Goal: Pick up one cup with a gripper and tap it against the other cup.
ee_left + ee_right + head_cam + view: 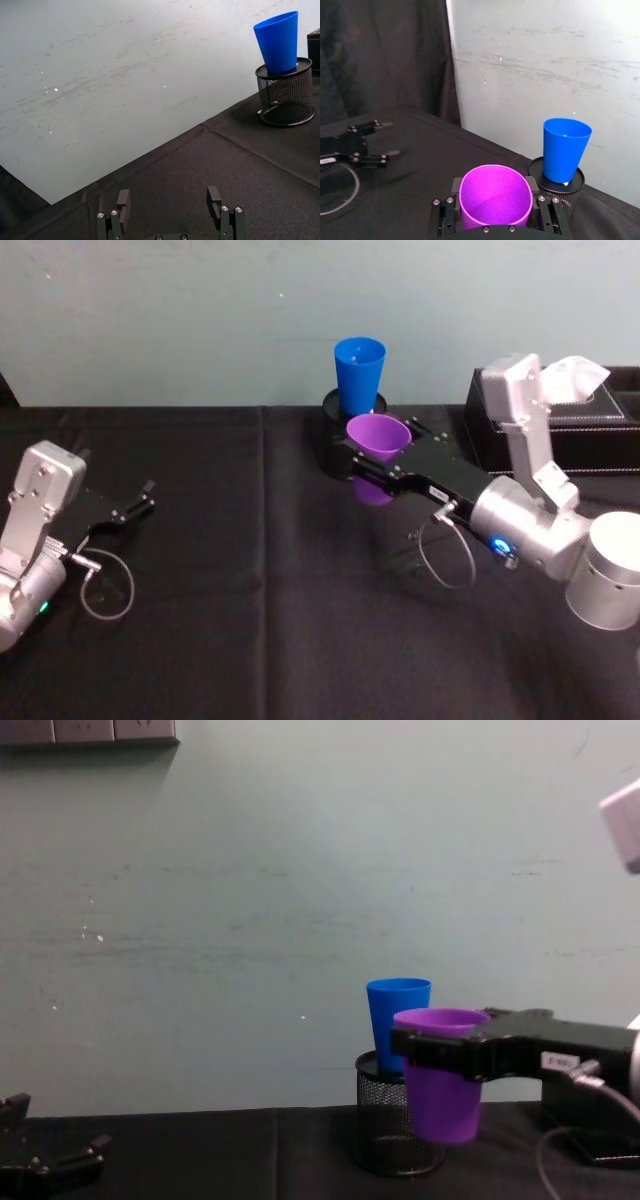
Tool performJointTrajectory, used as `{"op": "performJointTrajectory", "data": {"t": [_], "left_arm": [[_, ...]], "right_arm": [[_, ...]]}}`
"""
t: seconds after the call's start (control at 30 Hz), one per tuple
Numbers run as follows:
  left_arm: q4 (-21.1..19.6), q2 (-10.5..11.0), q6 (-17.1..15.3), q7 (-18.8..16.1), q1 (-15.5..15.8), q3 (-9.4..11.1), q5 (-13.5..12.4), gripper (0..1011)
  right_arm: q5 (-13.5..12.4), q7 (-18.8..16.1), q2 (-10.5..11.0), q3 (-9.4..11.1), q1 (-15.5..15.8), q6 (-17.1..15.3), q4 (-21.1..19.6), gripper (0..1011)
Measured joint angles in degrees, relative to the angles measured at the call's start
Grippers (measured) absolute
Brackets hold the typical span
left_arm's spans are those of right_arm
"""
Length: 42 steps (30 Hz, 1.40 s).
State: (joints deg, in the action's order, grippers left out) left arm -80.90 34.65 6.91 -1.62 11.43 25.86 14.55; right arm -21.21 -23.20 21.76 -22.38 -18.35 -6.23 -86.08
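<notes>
We note the right gripper (372, 465) clamped round the upright purple cup (379, 437), held aloft; the blue cup (359, 373) sits atop the mesh holder (286, 100) just beyond the jaws, slightly higher, apart; the left gripper (133, 508) is parked wide open, far off.

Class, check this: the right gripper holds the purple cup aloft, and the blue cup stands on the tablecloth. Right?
No: the blue cup stands on the black mesh pen holder, as the left wrist view shows. The right gripper does hold the purple cup aloft.
</notes>
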Motion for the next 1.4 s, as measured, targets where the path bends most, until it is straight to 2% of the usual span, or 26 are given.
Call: {"op": "performJointTrajectory", "data": {"t": [0.2, 0.43, 0.73, 1.07, 1.4], "left_arm": [[0.0, 0.0, 0.0, 0.0, 0.0, 0.0, 0.0, 1000], [0.0, 0.0, 0.0, 0.0, 0.0, 0.0, 0.0, 1000], [0.0, 0.0, 0.0, 0.0, 0.0, 0.0, 0.0, 1000], [0.0, 0.0, 0.0, 0.0, 0.0, 0.0, 0.0, 1000], [0.0, 0.0, 0.0, 0.0, 0.0, 0.0, 0.0, 1000]], "right_arm": [[2.3, 0.6, -2.9, -1.1, -3.9, 3.4, 7.7, 751], [3.2, 0.4, -6.2, -0.8, -7.9, 7.6, 15.1, 751], [3.2, -1.2, -9.7, -0.3, -13.0, 9.4, 23.2, 752], [3.5, -1.7, -11.9, 0.0, -16.6, 10.1, 29.1, 751], [4.4, -1.7, -12.9, 0.5, -19.1, 10.9, 32.7, 751]]}}
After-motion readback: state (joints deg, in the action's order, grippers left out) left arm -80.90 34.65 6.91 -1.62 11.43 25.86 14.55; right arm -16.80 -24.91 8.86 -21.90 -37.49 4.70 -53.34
